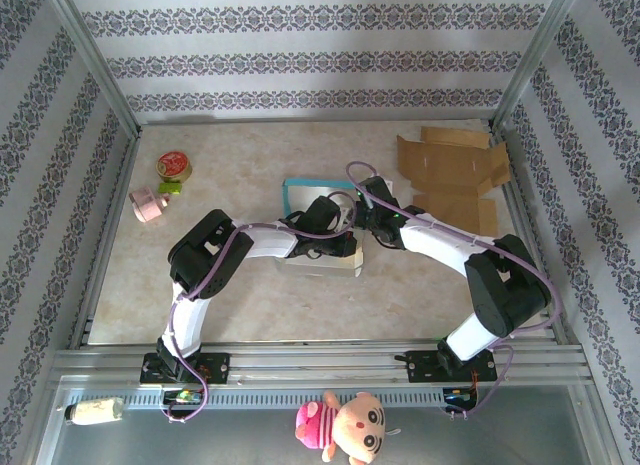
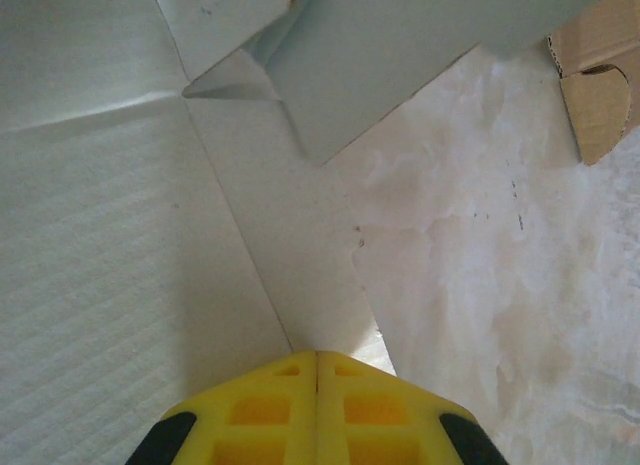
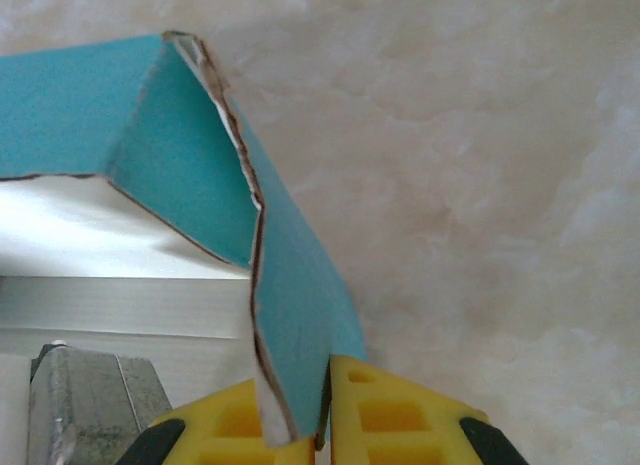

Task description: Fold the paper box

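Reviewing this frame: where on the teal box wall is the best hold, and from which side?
Probably the free edge of the teal box wall: it stands up as a thin sheet, so come edge-on, one finger on each face, as the right gripper pinches it now.

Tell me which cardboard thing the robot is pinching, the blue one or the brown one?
The blue-green paper box in the middle: the right gripper pinches its raised wall. The brown cardboard lies flat in the far right corner, untouched.

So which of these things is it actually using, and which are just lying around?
In use: paper box, left gripper, right gripper.
Lying about: brown cardboard, red tin, pink roll, doll, bottle.
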Robot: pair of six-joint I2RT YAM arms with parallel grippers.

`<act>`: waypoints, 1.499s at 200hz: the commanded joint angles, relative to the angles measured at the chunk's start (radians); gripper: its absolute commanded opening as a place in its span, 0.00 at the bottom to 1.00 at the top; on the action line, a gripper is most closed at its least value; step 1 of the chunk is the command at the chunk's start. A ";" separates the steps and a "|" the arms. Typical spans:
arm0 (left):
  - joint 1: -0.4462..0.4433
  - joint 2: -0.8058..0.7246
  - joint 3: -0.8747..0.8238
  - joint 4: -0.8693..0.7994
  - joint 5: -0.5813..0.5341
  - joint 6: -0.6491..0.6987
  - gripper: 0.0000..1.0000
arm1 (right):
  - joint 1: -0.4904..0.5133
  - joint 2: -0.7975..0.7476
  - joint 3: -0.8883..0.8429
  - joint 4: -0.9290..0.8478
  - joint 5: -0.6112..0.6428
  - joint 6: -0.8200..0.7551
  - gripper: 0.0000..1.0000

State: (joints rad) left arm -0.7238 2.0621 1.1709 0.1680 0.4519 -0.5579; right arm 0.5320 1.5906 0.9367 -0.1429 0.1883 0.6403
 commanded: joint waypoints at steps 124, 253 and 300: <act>0.026 -0.139 -0.206 0.193 -0.134 -0.197 0.19 | 0.036 0.063 -0.108 0.037 0.054 0.032 0.10; 0.025 -0.247 -0.212 0.112 -0.070 -0.244 0.00 | 0.036 0.016 -0.024 -0.045 0.033 0.054 0.12; 0.026 -0.095 -0.142 0.158 0.023 -0.254 0.00 | 0.040 0.006 0.027 -0.121 0.040 0.068 0.12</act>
State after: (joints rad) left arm -0.7048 1.9305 0.9848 0.2977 0.4042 -0.7921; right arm 0.5594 1.6180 0.9245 -0.1673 0.2337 0.6868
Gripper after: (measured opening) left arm 0.041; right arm 0.118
